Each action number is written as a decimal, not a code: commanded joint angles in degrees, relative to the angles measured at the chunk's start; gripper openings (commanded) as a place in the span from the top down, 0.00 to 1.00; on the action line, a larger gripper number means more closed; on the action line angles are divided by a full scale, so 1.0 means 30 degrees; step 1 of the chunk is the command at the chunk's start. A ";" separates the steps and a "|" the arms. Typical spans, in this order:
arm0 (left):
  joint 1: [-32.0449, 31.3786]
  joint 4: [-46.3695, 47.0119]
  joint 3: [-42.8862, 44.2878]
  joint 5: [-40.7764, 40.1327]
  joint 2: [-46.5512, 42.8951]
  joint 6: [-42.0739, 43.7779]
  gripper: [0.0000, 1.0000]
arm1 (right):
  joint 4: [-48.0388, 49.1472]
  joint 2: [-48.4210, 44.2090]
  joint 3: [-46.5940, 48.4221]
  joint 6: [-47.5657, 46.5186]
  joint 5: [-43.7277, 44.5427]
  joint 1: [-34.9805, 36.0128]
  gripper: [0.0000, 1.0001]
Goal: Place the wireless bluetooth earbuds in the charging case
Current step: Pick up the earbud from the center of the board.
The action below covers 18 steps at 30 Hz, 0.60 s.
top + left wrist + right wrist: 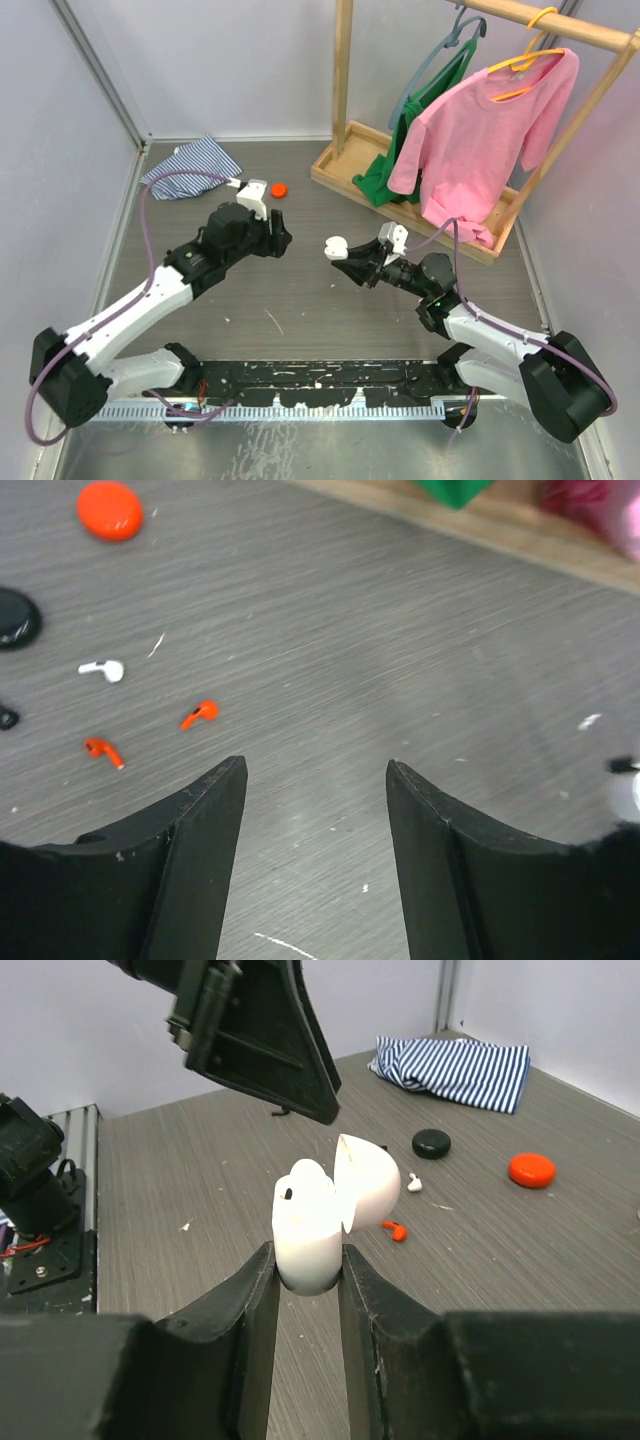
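Observation:
My right gripper (pixel 307 1256) is shut on the white charging case (pixel 305 1228) and holds it above the table with its lid (pixel 367 1182) open. It also shows in the top view (pixel 335 247). My left gripper (pixel 315 767) is open and empty, hovering over bare table; in the top view it (pixel 283 240) is just left of the case. Left of its fingers lie a white earbud (pixel 103 669), two red-orange earbuds (pixel 200 714) (pixel 103 750) and a small black piece (pixel 8 718). The right wrist view shows a white earbud (pixel 413 1183) and a red-orange one (pixel 397 1230) behind the case.
An orange puck (pixel 279 189) and a black puck (pixel 431 1143) lie near the earbuds. A striped cloth (pixel 190 165) sits at the back left. A wooden rack (pixel 340 170) with a pink shirt (pixel 480 130) and green garment stands at the back right.

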 commanded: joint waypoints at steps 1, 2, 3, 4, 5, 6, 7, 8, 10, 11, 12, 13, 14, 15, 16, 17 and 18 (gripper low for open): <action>0.0589 -0.1303 0.1688 -0.1665 0.2497 0.1100 0.39 | 0.0242 -0.0458 -0.0247 -0.0864 0.1016 0.0088 0.99; 0.0839 -0.1289 0.1990 -0.1490 0.3078 0.1204 0.39 | 0.0375 -0.0422 -0.0383 -0.0881 0.1165 0.0098 0.99; 0.1134 -0.1232 0.2392 -0.1193 0.3751 0.1319 0.39 | 0.0648 -0.0311 -0.0554 -0.0883 0.1446 0.0092 0.99; 0.1471 -0.1200 0.2711 -0.0867 0.4612 0.1453 0.38 | 0.0927 -0.0184 -0.0667 -0.0862 0.1523 0.0088 0.99; 0.1766 -0.1166 0.3015 -0.0651 0.5327 0.1552 0.38 | 0.1138 -0.0036 -0.0740 -0.0815 0.1540 0.0091 0.99; 0.2081 -0.1224 0.3386 -0.0473 0.6046 0.1696 0.37 | 0.1241 0.0099 -0.0723 -0.0758 0.1472 0.0098 0.99; 0.2358 -0.1426 0.3776 -0.0407 0.6682 0.1864 0.37 | 0.1298 0.0234 -0.0728 -0.0740 0.1427 0.0092 0.99; 0.2635 -0.1667 0.4287 -0.0436 0.7410 0.2050 0.36 | 0.1378 0.0346 -0.0722 -0.0727 0.1414 0.0077 0.99; 0.3195 -0.1982 0.5144 -0.0304 0.8622 0.2571 0.35 | 0.1638 0.0524 -0.0788 -0.0676 0.1485 0.0091 0.99; 0.3421 -0.2040 0.5531 -0.0270 0.9416 0.2831 0.33 | 0.1710 0.0616 -0.0839 -0.0634 0.1491 0.0076 0.99; 0.3687 -0.2062 0.5843 -0.0158 0.9978 0.3116 0.32 | 0.1767 0.0621 -0.0831 -0.0629 0.1488 0.0087 0.99; 0.3962 -0.2131 0.6237 0.0031 1.0601 0.3258 0.32 | 0.1774 0.0664 -0.0819 -0.0599 0.1451 0.0096 0.99; 0.4293 -0.2231 0.6671 0.0308 1.1217 0.3301 0.32 | 0.1779 0.0685 -0.0803 -0.0595 0.1446 0.0084 0.99; 0.4583 -0.2430 0.7113 0.0760 1.1818 0.3306 0.32 | 0.1783 0.0677 -0.0808 -0.0610 0.1446 0.0090 0.99; 0.4854 -0.2708 0.7615 0.1124 1.2410 0.3292 0.32 | 0.1776 0.0676 -0.0820 -0.0626 0.1460 0.0073 0.99; 0.5060 -0.2856 0.8004 0.1389 1.2960 0.3276 0.31 | 0.1768 0.0661 -0.0865 -0.0643 0.1473 0.0089 0.99; 0.5221 -0.2948 0.8327 0.1532 1.3435 0.3281 0.31 | 0.1774 0.0641 -0.0860 -0.0670 0.1511 0.0091 0.99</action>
